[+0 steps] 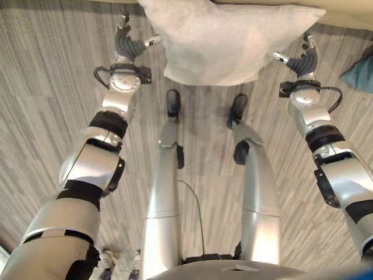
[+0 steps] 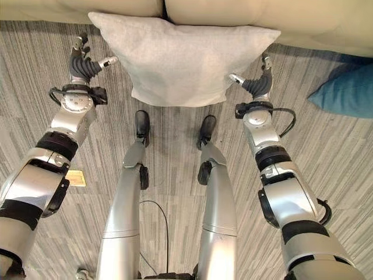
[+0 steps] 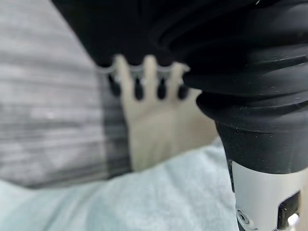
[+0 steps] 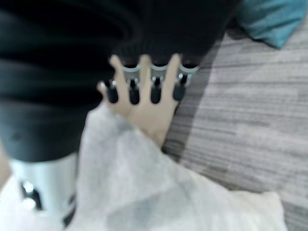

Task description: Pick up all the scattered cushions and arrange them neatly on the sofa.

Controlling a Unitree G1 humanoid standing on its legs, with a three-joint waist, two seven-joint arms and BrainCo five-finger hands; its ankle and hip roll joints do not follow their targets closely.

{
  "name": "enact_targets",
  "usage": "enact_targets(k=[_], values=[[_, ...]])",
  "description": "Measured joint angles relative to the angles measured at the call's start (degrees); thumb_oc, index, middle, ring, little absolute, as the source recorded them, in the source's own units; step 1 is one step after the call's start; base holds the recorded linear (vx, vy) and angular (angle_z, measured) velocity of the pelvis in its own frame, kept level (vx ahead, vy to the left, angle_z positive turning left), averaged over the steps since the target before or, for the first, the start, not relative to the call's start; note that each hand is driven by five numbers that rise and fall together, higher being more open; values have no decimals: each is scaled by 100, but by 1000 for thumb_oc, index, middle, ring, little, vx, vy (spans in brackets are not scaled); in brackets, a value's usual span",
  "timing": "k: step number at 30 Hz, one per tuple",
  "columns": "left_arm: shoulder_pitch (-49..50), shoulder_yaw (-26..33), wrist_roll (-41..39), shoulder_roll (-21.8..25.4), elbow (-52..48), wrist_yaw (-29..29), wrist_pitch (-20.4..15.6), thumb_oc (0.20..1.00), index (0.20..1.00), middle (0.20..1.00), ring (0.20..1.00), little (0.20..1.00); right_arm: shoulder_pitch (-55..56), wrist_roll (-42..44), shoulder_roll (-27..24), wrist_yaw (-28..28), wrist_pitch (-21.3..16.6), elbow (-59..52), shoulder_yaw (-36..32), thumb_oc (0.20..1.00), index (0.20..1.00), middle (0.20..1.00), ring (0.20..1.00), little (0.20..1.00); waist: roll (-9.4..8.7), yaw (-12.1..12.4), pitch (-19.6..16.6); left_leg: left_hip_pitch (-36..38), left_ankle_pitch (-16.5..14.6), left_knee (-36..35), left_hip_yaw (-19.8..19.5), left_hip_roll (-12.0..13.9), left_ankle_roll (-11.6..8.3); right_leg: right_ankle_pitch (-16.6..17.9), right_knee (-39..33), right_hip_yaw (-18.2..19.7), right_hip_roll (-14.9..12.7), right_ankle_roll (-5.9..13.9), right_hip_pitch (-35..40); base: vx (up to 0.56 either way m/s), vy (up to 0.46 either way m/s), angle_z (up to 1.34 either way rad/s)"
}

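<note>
Square soft-fabric white cushion [image 2: 180, 55] between both hands, against beige sofa [image 2: 245, 14].

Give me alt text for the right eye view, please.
A white cushion is between the left hand and right hand, its top edge at the beige sofa. A blue cushion lies on the grey striped floor to the right.

left hand [image 2: 84, 65] raised, fingers straight | right hand [image 2: 259, 83] raised, fingers straight
</note>
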Motion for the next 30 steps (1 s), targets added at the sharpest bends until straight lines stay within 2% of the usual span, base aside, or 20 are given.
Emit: enact_targets(k=[3,10,17,23,29,30], values=[[-19,-121,-4,5,-3,-38,1,1000,1000,1000,1000,1000,-37,182,-153,32,-63,-8,-2,1000,1000,1000,1000,1000,12,-15,-87,-332,-153,364,97,14,38,-45,210,111,4,32,-315,30,14,-7],[-172,-227,-239,-22,-9,-136,12,1000,1000,1000,1000,1000,-54,861,-281,263,-159,-20,-2,1000,1000,1000,1000,1000,40,-85,-104,-798,-218,674,158,36,64,-20,389,258,20,78,-786,20,-9,-4],[-559,-468,-452,-85,-57,-120,13,1000,1000,1000,1000,1000,-334,1321,-275,374,-315,-28,190,1000,1000,1000,1000,1000,62,-75,-113,-1110,-258,890,175,68,36,-5,578,282,62,27,-1114,6,-5,-1],[-928,-746,-462,-145,-50,-91,31,1000,1000,1000,1000,1000,-1088,1394,-205,299,-303,40,684,1000,1000,1000,1000,1000,80,50,-118,-1439,-307,1176,252,106,47,4,802,411,107,13,-1479,6,-3,-1],[-1072,-902,-900,-431,-3,76,70,1000,1000,1000,1000,1000,-1357,1387,-39,131,-151,274,1037,1000,1000,1000,1000,1000,106,164,-123,-1454,-328,1262,221,113,47,22,837,398,123,16,-1460,0,-5,-1],[-1111,-904,-903,-542,-3,128,94,1000,1000,1000,1000,1000,-1372,1387,28,71,-147,274,1059,777,777,777,777,777,107,201,-123,-1452,-324,1259,207,113,43,24,839,394,130,4,-1458,0,0,0]])
